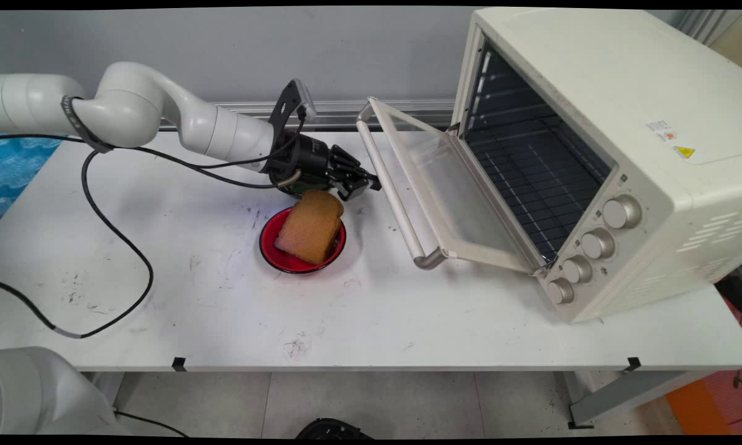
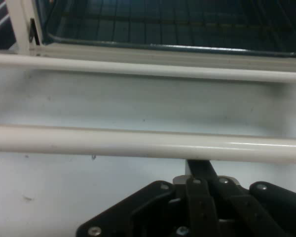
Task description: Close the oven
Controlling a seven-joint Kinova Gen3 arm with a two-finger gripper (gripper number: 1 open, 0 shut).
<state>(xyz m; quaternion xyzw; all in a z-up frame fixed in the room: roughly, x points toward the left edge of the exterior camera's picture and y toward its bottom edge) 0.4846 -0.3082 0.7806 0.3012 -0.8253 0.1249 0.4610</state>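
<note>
My black gripper (image 1: 370,183) points to the right, low over the table, with its fingers shut and nothing between them. It sits just left of the white bar handle (image 1: 388,188) of the toaster oven's open door (image 1: 464,204). In the hand view the handle (image 2: 138,141) runs straight across, right in front of the gripper (image 2: 201,168). Just on the near side of the gripper, a slice of brown toast (image 1: 310,227) leans on a red plate (image 1: 269,246). Neither touches the gripper.
The cream toaster oven (image 1: 600,111) stands at the right, its door dropped towards the left and its wire rack (image 1: 532,167) showing inside. Several knobs (image 1: 597,243) line its front. A black cable (image 1: 117,235) loops over the table's left half.
</note>
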